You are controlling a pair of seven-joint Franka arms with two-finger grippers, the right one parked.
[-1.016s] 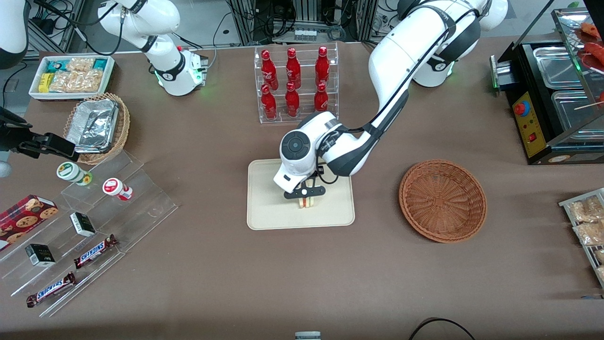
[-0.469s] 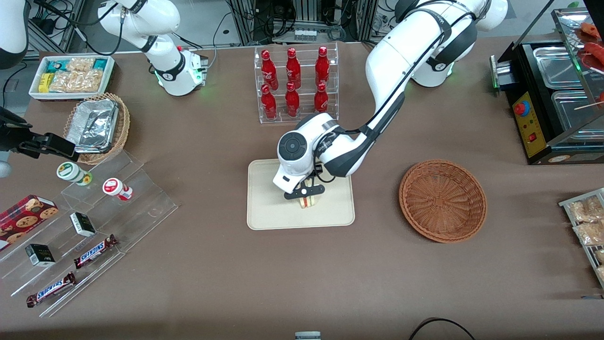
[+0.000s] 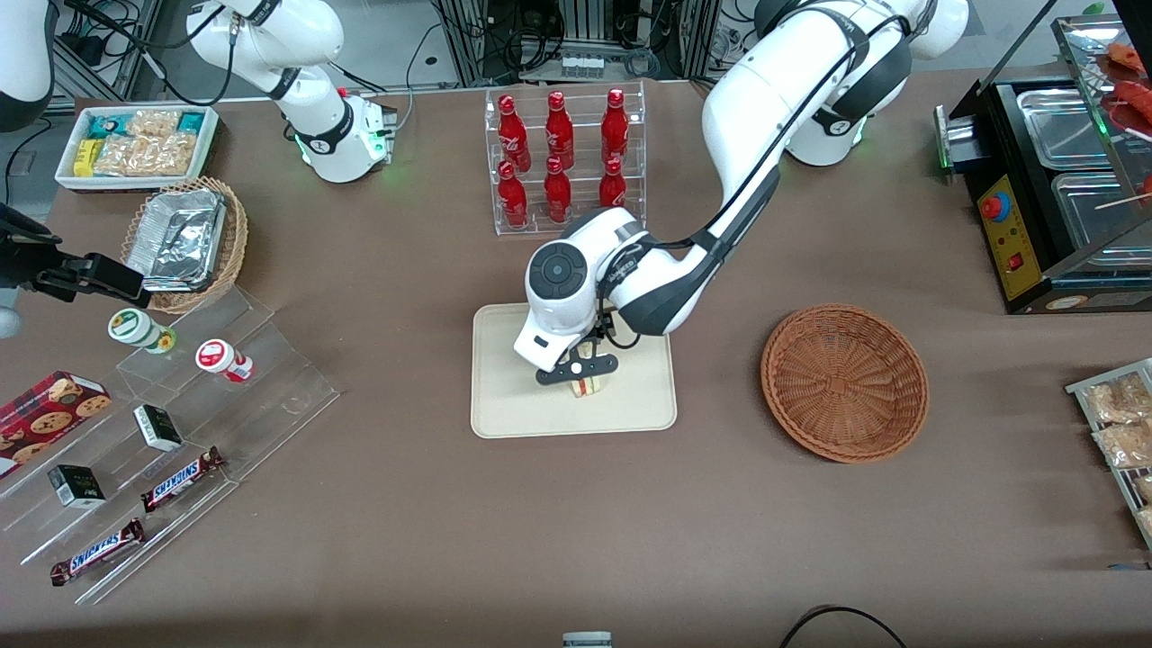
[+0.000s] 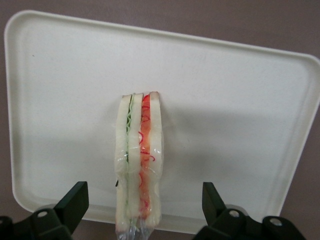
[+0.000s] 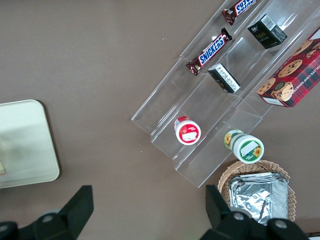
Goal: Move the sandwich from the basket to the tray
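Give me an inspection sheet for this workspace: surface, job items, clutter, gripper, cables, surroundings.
Surface: brown table.
Job items: sandwich stands on edge on the tray; basket holds nothing, toward the working arm's end.
Clutter: bottle rack, farther from the camera than the tray; Snickers bars, jars and boxes on the clear steps; foil containers in a tan basket; snack box.
Gripper: left gripper open above the tray, fingers apart from the sandwich.
Cables: black cable at the table's near edge.
Surroundings: food warmer toward the working arm's end.
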